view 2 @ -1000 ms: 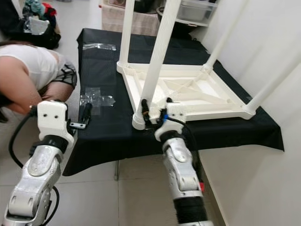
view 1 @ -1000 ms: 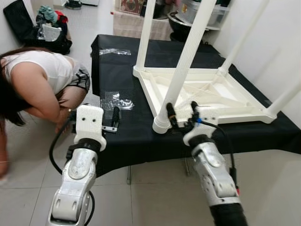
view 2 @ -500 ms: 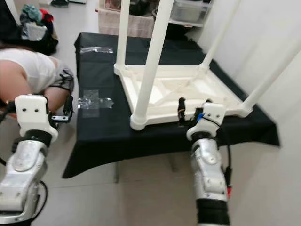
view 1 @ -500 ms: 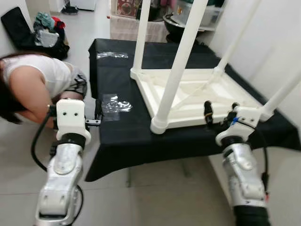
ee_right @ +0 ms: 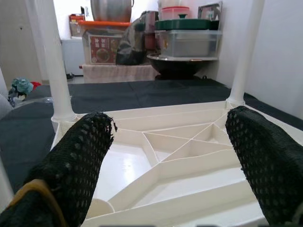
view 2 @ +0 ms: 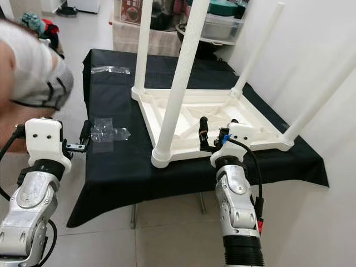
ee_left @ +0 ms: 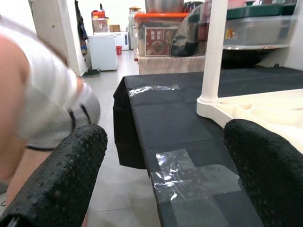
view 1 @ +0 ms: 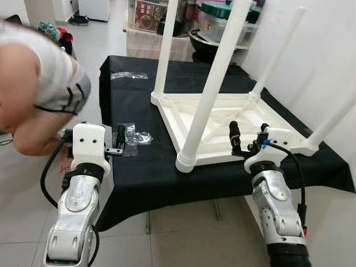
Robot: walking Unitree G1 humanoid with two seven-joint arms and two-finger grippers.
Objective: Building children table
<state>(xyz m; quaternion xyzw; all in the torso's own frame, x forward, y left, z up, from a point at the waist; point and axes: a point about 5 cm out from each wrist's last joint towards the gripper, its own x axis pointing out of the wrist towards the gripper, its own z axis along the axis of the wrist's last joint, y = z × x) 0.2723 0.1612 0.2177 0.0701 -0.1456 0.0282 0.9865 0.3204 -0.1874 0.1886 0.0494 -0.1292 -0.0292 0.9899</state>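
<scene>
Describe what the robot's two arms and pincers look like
Both arms are silver, segmented metal with white boxy wrist housings and black cables looping alongside. The left pincer and the right pincer each have two long black fingers with a dimpled, textured surface. The right arm ends in a black ribbed sleeve.

Both head eyes look down on the upturned white table [view 1: 222, 119]; each wrist camera looks low across it, close.

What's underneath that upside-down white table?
The white table lies top-down on a black cloth, which drapes over whatever supports it. That support is hidden, apart from two thin legs below the cloth's edge.
</scene>
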